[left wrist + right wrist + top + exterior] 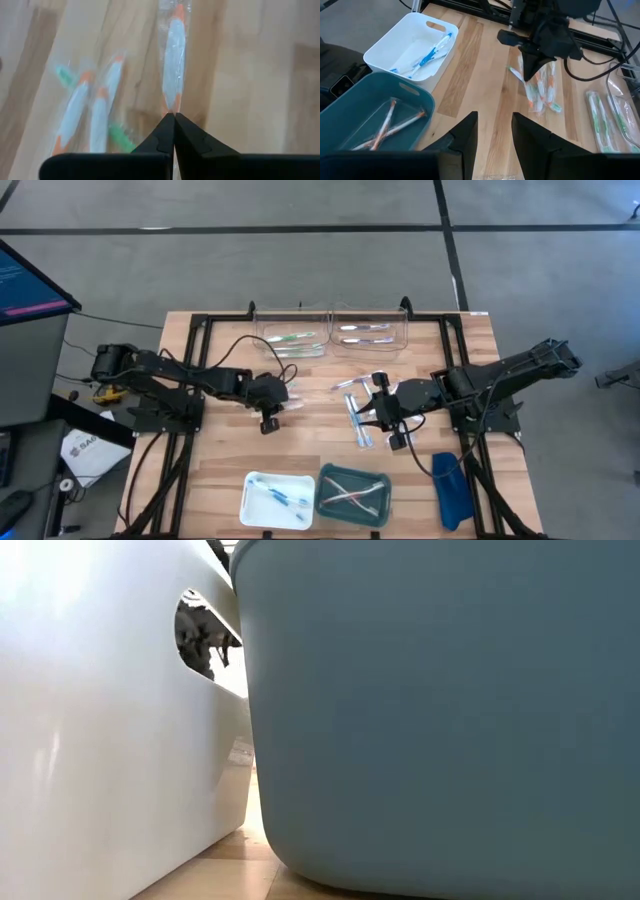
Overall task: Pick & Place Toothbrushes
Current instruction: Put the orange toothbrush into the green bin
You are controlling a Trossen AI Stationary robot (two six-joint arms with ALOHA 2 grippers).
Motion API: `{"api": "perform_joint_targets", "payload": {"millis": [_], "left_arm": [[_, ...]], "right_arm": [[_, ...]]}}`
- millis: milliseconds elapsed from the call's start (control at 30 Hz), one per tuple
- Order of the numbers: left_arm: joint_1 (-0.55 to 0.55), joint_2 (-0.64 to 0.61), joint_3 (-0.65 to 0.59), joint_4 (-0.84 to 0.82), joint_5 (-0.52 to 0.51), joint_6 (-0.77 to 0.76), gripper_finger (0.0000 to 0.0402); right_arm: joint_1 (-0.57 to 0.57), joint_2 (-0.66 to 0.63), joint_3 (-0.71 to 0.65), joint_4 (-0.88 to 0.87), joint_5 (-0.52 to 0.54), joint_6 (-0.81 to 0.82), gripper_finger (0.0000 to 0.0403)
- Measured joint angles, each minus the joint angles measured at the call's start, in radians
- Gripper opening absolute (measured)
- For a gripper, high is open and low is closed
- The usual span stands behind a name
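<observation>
Nearest the white bin (380, 52), the right gripper (492, 132) waits with jaws parted and empty, while beyond it the left gripper (174, 117) pinches one wrapped toothbrush (173, 65) (lift straight, slowly, clear of the neighbouring sticks).

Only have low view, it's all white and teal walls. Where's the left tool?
Observer: Left tool is shut, tips at the end of a clear-wrapped white-and-orange toothbrush above the wooden table.
Operator: Right one?
Observer: Right tool is open and empty, over wrapped toothbrushes.
Operator: What's sorted?
Observer: White plastic bin holds blue toothbrushes; teal plastic bin holds orange-tipped ones.
</observation>
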Motion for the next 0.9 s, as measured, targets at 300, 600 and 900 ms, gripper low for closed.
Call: {"api": "perform_joint_targets", "payload": {"millis": [300, 600, 900], "left_arm": [[-0.086, 0.0, 0.074, 0.021, -0.018, 0.067, 0.0], [-0.153, 0.0, 0.08, 0.223, 0.027, 0.157, 0.0], [-0.2, 0.0, 0.08, 0.471, 0.112, 0.217, 0.0]], "right_arm": [[0.0, 0.0, 0.0, -0.013, 0.0, 0.016, 0.0113], [0.0, 0.0, 0.0, -0.016, 0.0, 0.024, 0.0113], [0.0, 0.0, 0.0, -0.024, 0.0, 0.024, 0.0113]]}}
